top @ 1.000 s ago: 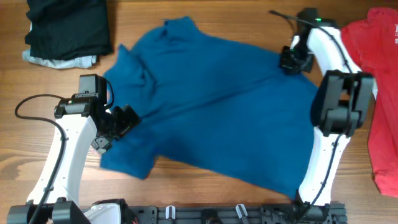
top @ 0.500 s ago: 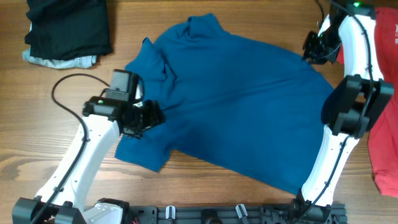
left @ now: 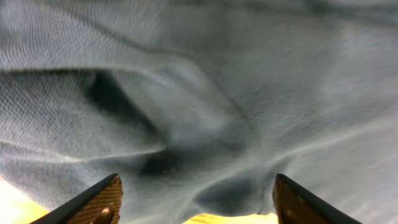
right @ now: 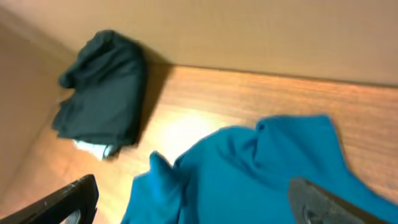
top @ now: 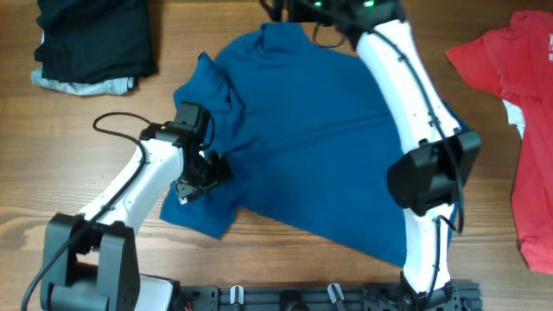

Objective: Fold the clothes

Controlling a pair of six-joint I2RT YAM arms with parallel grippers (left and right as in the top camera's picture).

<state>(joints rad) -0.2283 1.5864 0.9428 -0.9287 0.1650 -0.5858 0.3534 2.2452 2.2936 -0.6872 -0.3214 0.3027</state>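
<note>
The clothes' main piece, a deep-blue collared shirt point(top: 320, 138), lies spread across the table's middle, a sleeve at the far side. My left gripper point(top: 197, 173) sits low over its left sleeve. In the left wrist view the left gripper point(left: 196, 205) has its jaws wide apart, and rumpled blue cloth point(left: 205, 93) fills the frame just beyond them. My right gripper point(top: 298, 10) hovers at the far edge above a sleeve. The right wrist view shows the right gripper point(right: 199, 202) open and empty, looking across the table toward the black pile.
A red shirt point(top: 518, 95) lies at the right edge. A folded black piece point(top: 91, 39) rests on a pale-blue one point(top: 82, 84) at the far left corner, also seen as a black pile point(right: 102, 93). The right arm point(top: 415, 104) spans over the shirt's right half.
My right gripper has opened, let go of the shirt's right side and swung to the far edge above a sleeve. My left gripper stayed on the left sleeve, shifting slightly.
</note>
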